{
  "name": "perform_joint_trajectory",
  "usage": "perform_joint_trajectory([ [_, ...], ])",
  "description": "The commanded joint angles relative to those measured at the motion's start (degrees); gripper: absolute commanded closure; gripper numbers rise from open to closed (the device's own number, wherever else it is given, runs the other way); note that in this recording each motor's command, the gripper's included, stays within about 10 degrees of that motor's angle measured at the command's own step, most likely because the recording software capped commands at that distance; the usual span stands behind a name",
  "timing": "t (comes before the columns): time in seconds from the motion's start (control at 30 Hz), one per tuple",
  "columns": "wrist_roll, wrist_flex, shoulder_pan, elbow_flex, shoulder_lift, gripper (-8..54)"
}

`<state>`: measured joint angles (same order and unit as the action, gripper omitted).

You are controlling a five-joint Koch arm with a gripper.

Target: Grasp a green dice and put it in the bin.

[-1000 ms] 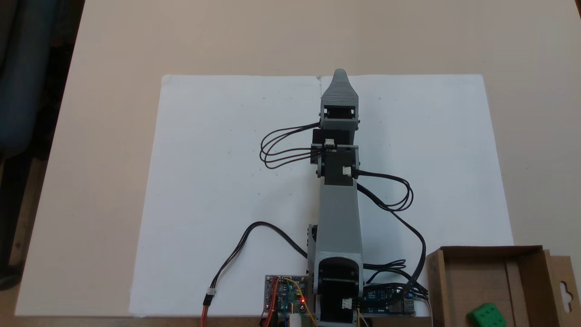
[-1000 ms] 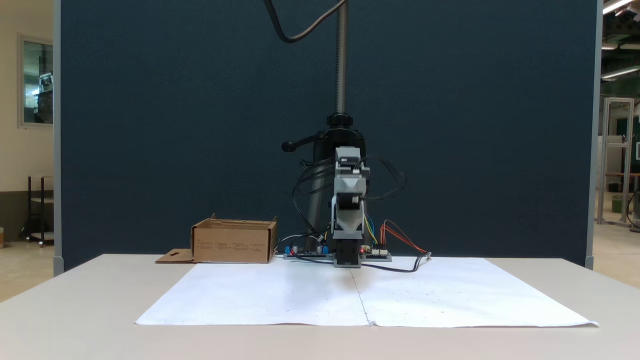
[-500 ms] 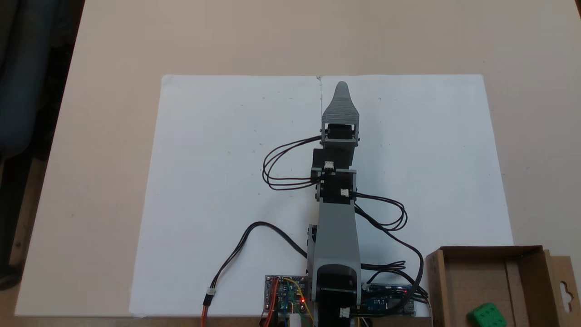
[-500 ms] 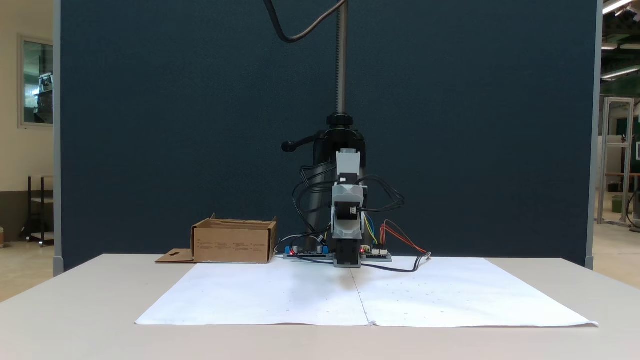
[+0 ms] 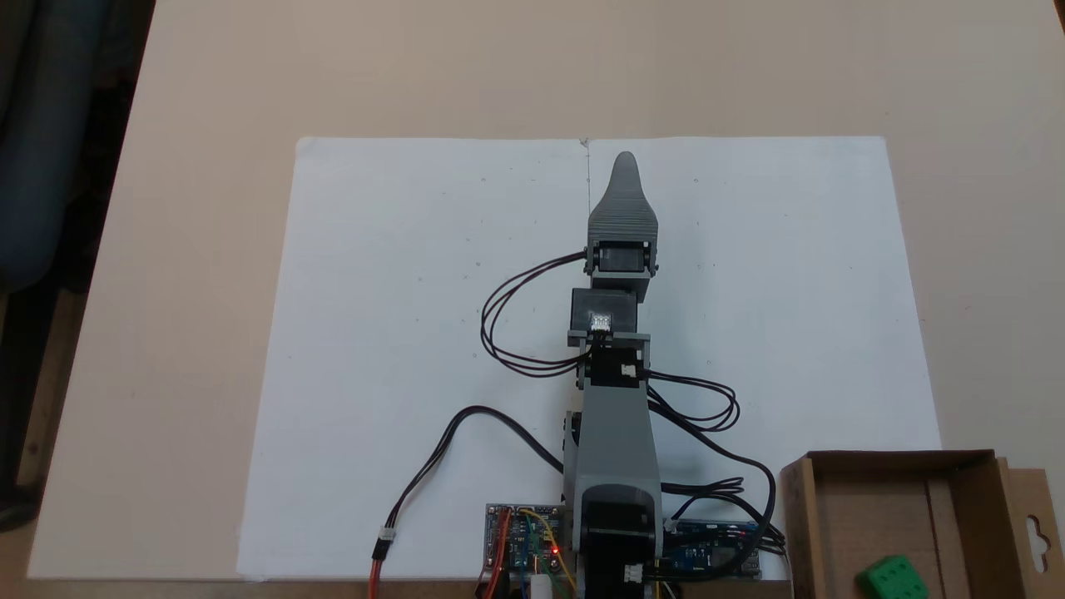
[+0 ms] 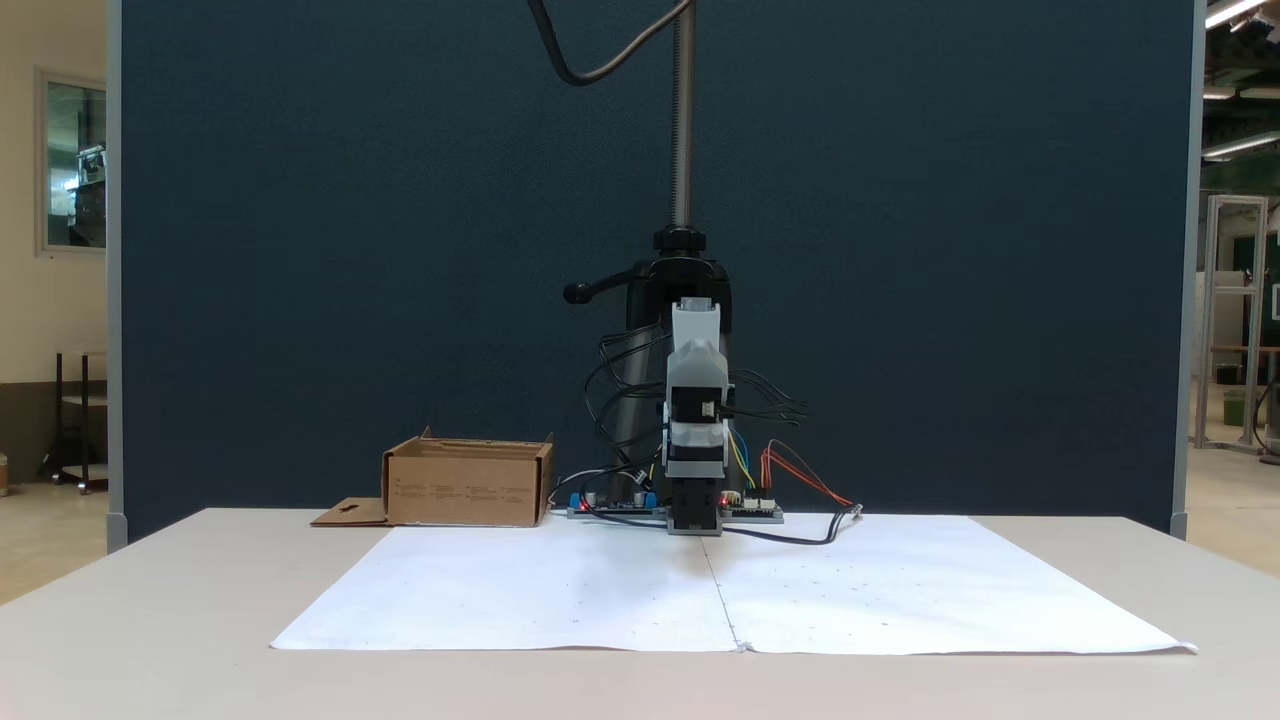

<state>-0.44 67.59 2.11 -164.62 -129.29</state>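
Your grey plastic arm (image 5: 614, 433) stretches forward along the paper's centre seam, its gripper (image 5: 624, 160) pointing away from the base; only one tapered tip shows, so you cannot tell whether the jaws are apart. Against the frame a second ago, the tip sits nearer the base and the elbow is more folded. The small bright green plastic dice (image 5: 890, 578) lies inside the shallow brown cardboard bin (image 5: 800, 516). White paper sheets (image 5: 399, 333) cover the beige table (image 5: 208, 83).
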Motion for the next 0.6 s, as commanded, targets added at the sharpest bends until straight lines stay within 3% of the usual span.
perform_joint_trajectory([
  [0.0, -3.4, 9.5, -0.4, -0.6, -6.5, 2.6],
  [0.57, -3.2, 31.7, -0.6, -12.8, -6.6, 1.8],
])
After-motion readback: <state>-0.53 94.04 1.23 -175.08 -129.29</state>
